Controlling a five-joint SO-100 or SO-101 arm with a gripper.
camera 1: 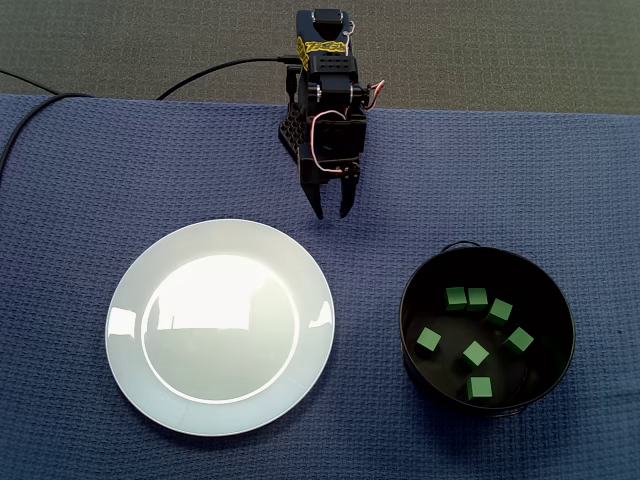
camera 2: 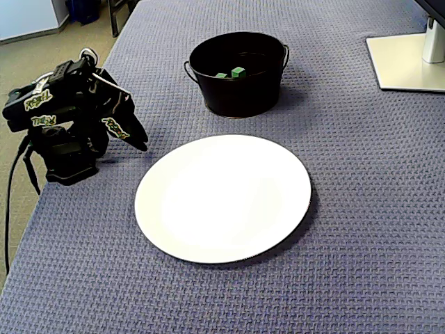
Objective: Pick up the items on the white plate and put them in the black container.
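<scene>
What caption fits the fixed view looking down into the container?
Bare white plate, seven green cubes in black container, tool hanging apart.

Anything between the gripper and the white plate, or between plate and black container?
Nothing visible does: only blue cloth lies between the black gripper, the round white plate and the black round container. The plate is bare; green cubes lie in the container.

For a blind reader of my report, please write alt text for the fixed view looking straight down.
An empty white plate lies left of a black container holding seven green cubes, on a blue cloth. The robot's hand, higher in the picture, holds nothing.
</scene>
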